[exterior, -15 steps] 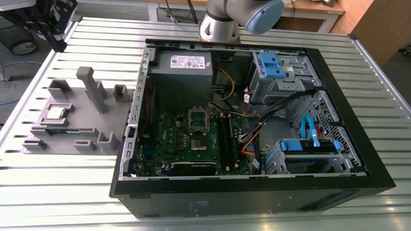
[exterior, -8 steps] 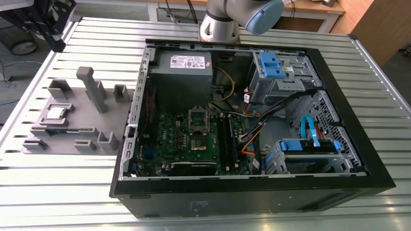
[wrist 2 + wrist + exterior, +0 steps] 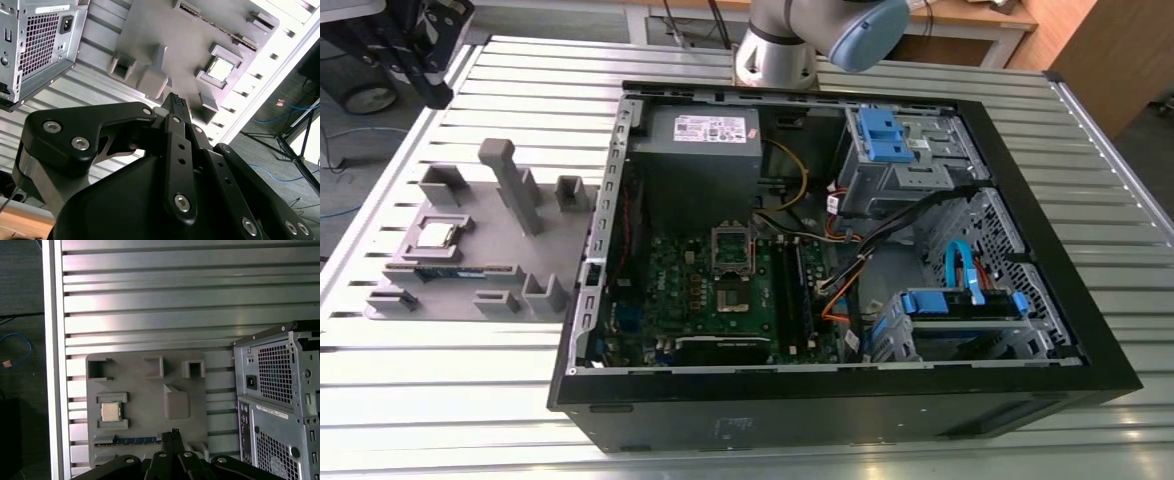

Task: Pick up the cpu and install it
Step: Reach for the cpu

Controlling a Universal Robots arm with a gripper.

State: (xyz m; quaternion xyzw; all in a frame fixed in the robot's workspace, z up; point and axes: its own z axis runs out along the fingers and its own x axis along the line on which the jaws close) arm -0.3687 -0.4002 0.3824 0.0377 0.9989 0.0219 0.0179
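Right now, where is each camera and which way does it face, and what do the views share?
Exterior view: off the arm, raised, looking down on the open computer case and grey tray; the arm shows beyond the case.
First wrist view: on the arm, looking down past the gripper at the tray and cpu.
Second wrist view: behind the gripper's linkage, looking obliquely along it at the tray.
Shared: all three show the cpu in its tray pocket.

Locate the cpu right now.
The cpu sits in a square pocket of the grey holder tray, on the exterior view's left of the open computer case, beside the memory stick.
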